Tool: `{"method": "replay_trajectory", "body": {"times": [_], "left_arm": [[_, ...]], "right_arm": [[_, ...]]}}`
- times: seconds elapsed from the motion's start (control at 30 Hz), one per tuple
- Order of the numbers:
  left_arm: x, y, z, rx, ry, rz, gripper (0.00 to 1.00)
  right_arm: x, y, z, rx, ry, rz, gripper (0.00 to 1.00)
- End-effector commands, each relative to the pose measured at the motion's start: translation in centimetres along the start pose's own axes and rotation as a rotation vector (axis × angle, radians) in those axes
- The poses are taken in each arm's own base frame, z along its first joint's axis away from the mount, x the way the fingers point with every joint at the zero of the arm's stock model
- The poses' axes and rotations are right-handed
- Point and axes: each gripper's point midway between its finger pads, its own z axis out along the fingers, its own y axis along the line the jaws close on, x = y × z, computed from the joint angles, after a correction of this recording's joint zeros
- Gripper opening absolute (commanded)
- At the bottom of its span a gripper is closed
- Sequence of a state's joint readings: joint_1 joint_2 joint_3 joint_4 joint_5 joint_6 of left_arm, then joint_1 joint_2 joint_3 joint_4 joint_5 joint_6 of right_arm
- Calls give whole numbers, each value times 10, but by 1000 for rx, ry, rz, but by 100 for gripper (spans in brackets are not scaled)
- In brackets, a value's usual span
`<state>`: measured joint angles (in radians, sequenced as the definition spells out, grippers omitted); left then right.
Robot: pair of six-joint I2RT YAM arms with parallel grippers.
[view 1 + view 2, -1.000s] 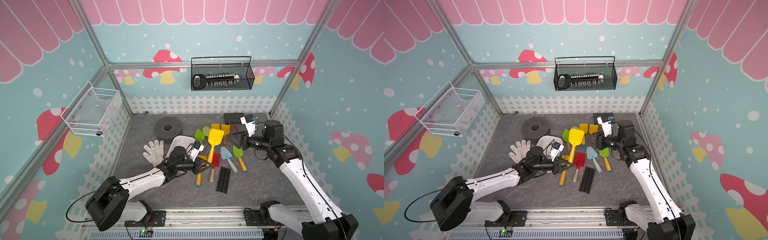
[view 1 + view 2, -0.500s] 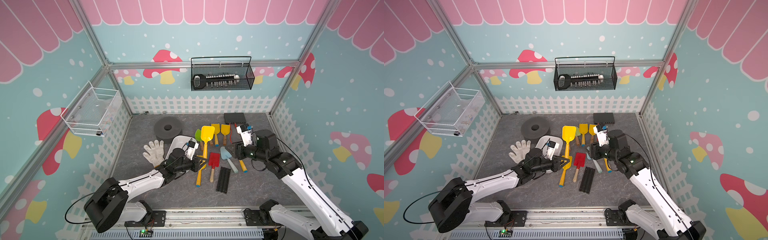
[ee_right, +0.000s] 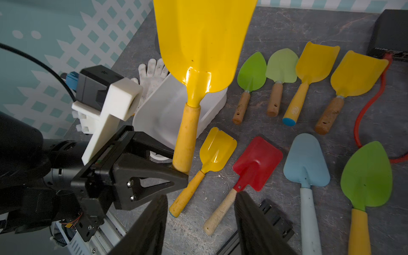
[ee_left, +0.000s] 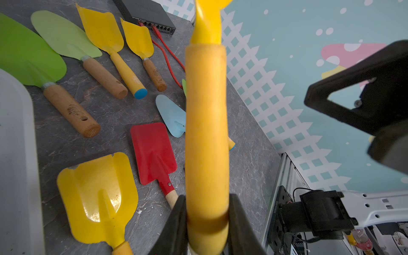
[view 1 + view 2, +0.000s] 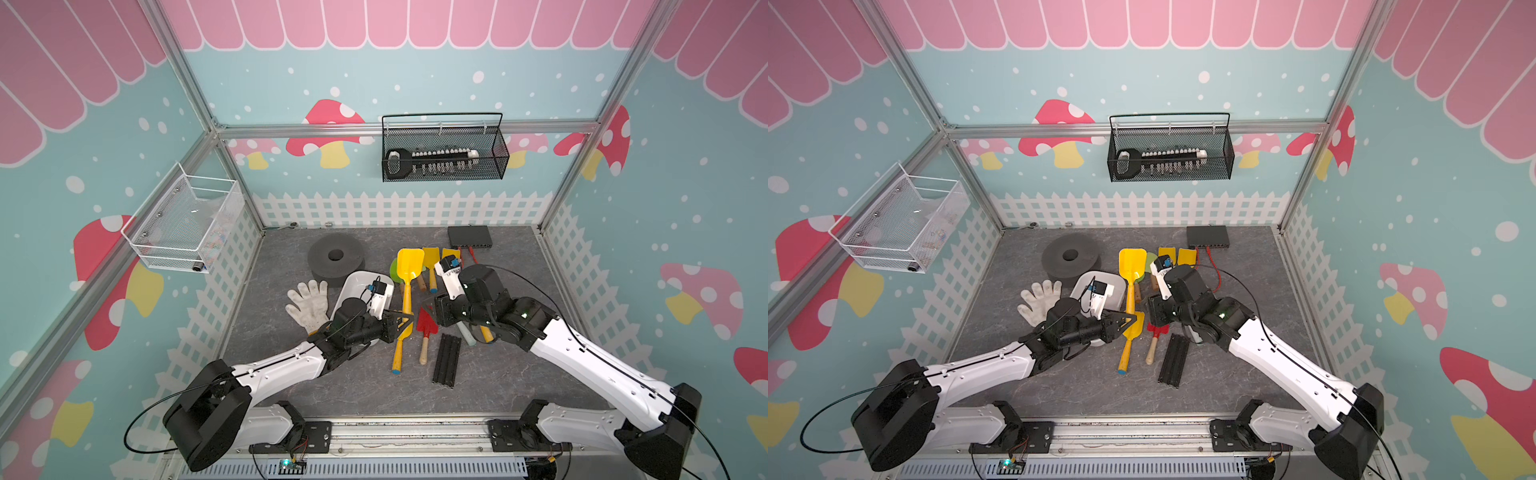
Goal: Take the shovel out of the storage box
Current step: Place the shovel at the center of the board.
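My left gripper (image 5: 405, 321) is shut on the handle end of a yellow shovel (image 5: 409, 266), whose blade is raised above the table. The handle (image 4: 206, 132) runs straight out from between the jaws, and the blade (image 3: 203, 44) is to the right of the storage box (image 3: 167, 110). That box is a shallow white tub (image 5: 353, 282), partly hidden behind the left wrist, with nothing showing in it. My right gripper (image 5: 438, 315) hovers just right of the left one, open (image 3: 201, 220) and empty, over the wooden handle of a red shovel (image 3: 257, 163).
Several green, yellow and blue shovels (image 5: 430, 259) lie on the grey table. So do white gloves (image 5: 307, 303), a foam ring (image 5: 336, 259), black bars (image 5: 446, 359) and a network switch (image 5: 469, 237) with red cable. A black mesh basket (image 5: 444, 153) and a white wire basket (image 5: 183, 224) hang on the walls.
The right arm has swung from the back right down toward the middle, close beside the left gripper. The held yellow shovel has shifted slightly left.
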<state>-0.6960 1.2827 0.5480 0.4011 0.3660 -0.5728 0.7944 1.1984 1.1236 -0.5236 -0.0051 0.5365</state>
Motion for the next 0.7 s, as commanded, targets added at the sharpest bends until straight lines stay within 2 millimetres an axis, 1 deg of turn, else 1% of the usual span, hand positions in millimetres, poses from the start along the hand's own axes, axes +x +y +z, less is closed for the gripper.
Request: {"method": "replay_trajectory", "body": {"times": [0.0, 0.07, 0.23, 0.4, 0.6, 0.67], "left_arm": [[-8, -5, -1, 15, -42, 18, 0], [-9, -6, -2, 18, -46, 20, 0], [-9, -7, -3, 20, -48, 18, 0], [-10, -7, -4, 18, -51, 16, 0], [-10, -9, -3, 28, -50, 12, 0], [-10, -9, -3, 31, -50, 11, 0]], "right_arm": [[-22, 16, 6, -18, -73, 22, 55], [-23, 18, 14, -9, -75, 27, 54], [-26, 14, 22, 28, -102, 54, 50], [-26, 19, 31, 2, -90, 65, 49], [-23, 20, 44, 4, -72, 72, 49], [-23, 19, 49, 10, -66, 72, 48]]}}
